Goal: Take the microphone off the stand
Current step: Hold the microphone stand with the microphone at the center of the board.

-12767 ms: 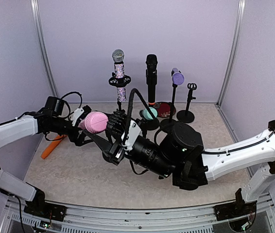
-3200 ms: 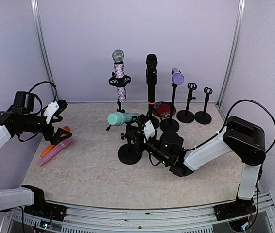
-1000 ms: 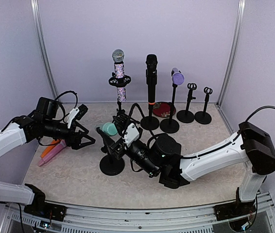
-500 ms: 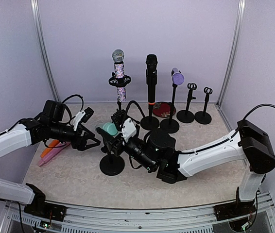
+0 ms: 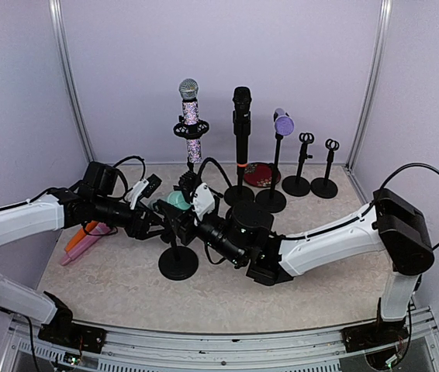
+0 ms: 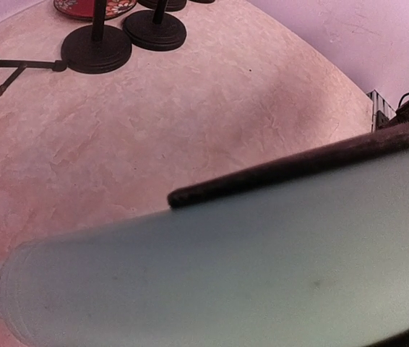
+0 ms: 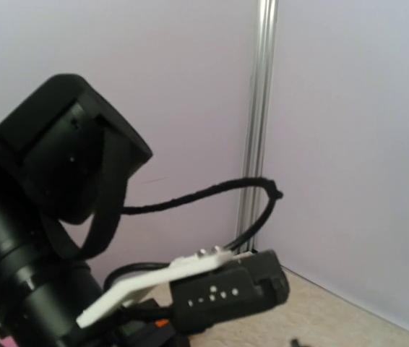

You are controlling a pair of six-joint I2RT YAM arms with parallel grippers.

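Observation:
The teal microphone lies tilted in the clip of a black round-based stand at the table's middle left. My left gripper reaches in from the left and sits around the microphone's body. In the left wrist view the microphone fills the lower frame, and one dark finger lies flush along its far side. My right gripper is at the top of the stand, where its fingers are hidden. The right wrist view shows only the left arm's wrist camera.
A pink microphone and an orange one lie at the left. At the back stand a sparkly microphone, a black one, a purple one, two empty stands and a red disc.
My left gripper has moved right onto the teal microphone and its jaws have narrowed. The right gripper has moved down and sideways and is at the top of the stand.

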